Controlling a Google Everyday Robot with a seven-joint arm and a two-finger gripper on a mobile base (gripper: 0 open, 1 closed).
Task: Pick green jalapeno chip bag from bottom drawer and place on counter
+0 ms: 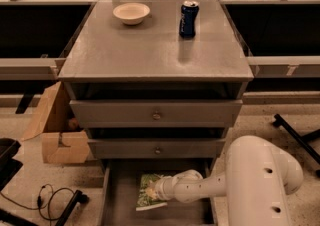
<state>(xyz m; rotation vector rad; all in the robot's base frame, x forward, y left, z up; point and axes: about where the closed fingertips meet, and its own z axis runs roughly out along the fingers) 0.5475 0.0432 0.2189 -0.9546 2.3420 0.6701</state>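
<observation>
The bottom drawer (120, 205) is pulled open at the foot of the grey cabinet. The green jalapeno chip bag (146, 194) is held in my gripper, lifted off its floor, toward the middle. My white arm reaches into the drawer from the right, and my gripper (159, 190) is at the bag's right edge, over it. The counter (150, 50) is the cabinet's flat grey top above.
A white bowl (131, 13) and a blue soda can (188, 19) stand at the back of the counter. Two shut drawers with round knobs (156, 116) sit above the open one. A cardboard box (55, 130) and cables (50, 197) lie on the floor at left.
</observation>
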